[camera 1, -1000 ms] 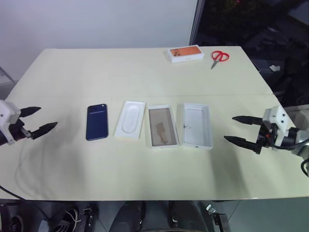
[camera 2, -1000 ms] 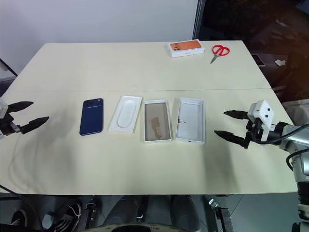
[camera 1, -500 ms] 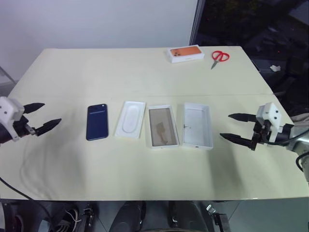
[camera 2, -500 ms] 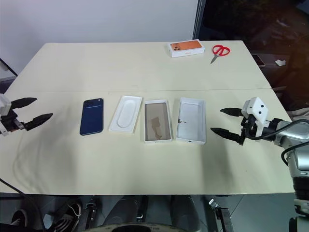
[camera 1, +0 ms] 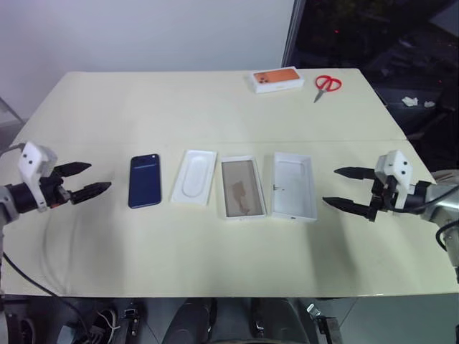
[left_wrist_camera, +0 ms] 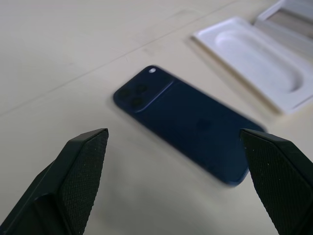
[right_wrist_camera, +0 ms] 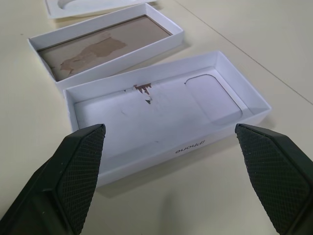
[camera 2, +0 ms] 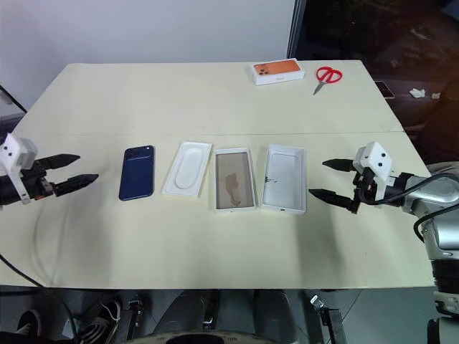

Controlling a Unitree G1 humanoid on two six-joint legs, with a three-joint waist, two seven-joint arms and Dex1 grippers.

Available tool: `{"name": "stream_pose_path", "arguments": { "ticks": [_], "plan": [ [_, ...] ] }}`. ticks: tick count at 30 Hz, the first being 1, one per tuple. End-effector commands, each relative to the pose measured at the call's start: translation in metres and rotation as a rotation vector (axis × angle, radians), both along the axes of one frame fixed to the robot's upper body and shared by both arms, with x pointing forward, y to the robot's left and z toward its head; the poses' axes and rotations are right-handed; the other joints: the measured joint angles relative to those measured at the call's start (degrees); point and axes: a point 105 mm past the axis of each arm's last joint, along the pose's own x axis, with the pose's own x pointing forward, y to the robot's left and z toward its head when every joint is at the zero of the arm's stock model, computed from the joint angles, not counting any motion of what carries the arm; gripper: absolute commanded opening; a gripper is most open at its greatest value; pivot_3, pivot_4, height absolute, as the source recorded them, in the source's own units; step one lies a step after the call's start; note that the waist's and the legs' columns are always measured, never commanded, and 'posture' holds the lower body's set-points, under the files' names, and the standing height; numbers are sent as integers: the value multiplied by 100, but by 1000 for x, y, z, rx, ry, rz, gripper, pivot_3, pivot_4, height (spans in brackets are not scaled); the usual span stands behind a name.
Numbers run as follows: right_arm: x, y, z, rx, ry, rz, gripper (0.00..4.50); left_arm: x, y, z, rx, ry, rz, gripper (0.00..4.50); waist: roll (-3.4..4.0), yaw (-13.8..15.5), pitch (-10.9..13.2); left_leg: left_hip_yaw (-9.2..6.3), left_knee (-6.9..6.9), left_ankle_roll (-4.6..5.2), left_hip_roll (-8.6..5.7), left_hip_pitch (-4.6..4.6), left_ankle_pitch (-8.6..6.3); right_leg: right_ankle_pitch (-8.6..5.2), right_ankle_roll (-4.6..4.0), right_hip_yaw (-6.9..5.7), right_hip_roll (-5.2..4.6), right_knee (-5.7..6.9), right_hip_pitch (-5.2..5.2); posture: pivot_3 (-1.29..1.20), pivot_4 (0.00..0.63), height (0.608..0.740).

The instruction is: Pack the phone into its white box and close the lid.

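The step in hand looks like the reach for the phone (camera 1: 144, 180), which lies flat and face down on the desk (camera 1: 215, 115), just beside the thin white insert (camera 1: 193, 176) and apart from the left pincer (camera 1: 84, 180) that points toward it from the desk's left side. To do this well, I judge the left pincer should come in low over the phone's long sides, straddle its narrow width and pinch the edges squarely, since a thin slab flat on a smooth top gives little to bite on and may skid toward the insert; a slight tilt to get one finger under an edge may help. The white box (camera 1: 241, 187), brown floor up, sits on the far side of the insert from the phone, so the carry must clear the insert. The lid (camera 1: 293, 185) lies open side up just right of the box, with the right pincer (camera 1: 348, 188) aimed at it from nearby. Both pincers are spread wide, holding nothing and touching nothing. An orange-topped box (camera 1: 276, 79) and red scissors (camera 1: 325, 85) lie at the desk's far edge, well clear.
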Motion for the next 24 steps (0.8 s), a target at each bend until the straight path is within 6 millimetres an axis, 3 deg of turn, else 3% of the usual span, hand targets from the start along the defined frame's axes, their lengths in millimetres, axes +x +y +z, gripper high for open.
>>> {"name": "stream_pose_path", "arguments": {
  "ticks": [1, 7, 11, 14, 19, 24],
  "plan": [
    [-1, 10, 12, 10, -60, 49, 4446, -13, -30, -10, -4, 79, -102, 4500, 12, -21, 4, 6, -1, 3, 1, 2, -2, 0, 0, 7, 0, 0, 0, 0, 150, 740],
    [-1, 26, 15, -26, -99, 109, 4446, 15, -51, 8, -98, -15, 16, 4500, 17, 58, 11, 8, 1, -1, 6, 3, 1, 0, 0, 6, 4, 5, -1, 0, 150, 740],
    [2, 42, 23, -11, -129, 145, 4446, 43, -55, 8, -185, 20, 174, 4500, 18, 127, 10, 9, 3, -3, 1, 2, 1, 1, 1, 8, 2, 4, 0, 0, 150, 740],
    [1, 56, 21, -55, -153, 194, 4446, 51, -82, 7, -199, 27, 150, 4500, 17, 129, 10, 10, 3, -28, 1, 2, 15, 1, 2, 8, 3, 1, 0, 0, 150, 740],
    [4, 68, 25, -81, -180, 218, 4446, 69, -103, 11, -265, 75, 219, 4500, 8, 137, 15, 11, 12, -32, -2, -4, 18, 2, 3, 8, 2, 1, -1, 0, 150, 740],
    [6, 78, 29, -53, -206, 220, 4446, 70, -119, 4, -249, 161, 224, 4500, 8, 117, 15, 11, 11, -34, -2, -4, 19, 2, 4, 8, 3, 1, -3, 0, 150, 740]
  ]
}}
